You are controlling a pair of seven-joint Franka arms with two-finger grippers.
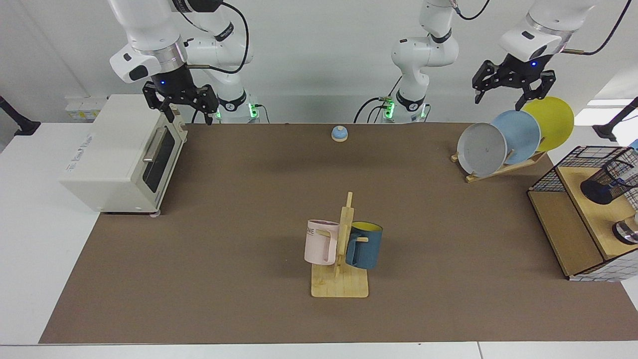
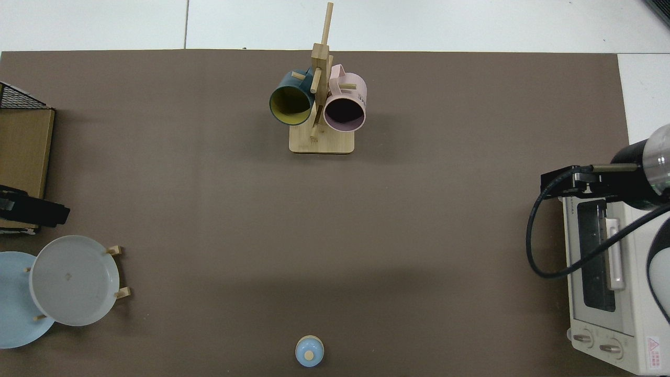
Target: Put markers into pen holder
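Your left gripper (image 1: 500, 97) is hanging spread and empty above the plates (image 1: 516, 135). The holder (image 1: 607, 183) is lying tipped at their 4 o'clock. Your right gripper (image 1: 191, 113) is waiting, spread, over the oven (image 1: 114, 154).

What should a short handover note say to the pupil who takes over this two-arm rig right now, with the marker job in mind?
Left gripper: open, holding nothing, in the air above the plate rack.
Right gripper: open, holding nothing, waiting above the toaster oven.
Pen holder: on the wooden shelf at the edge of the facing view, tilted.
Marker: cannot be made out for certain in either view.
Done: cannot tell whether a marker is already in the holder.
Left: find the marker, check the holder.
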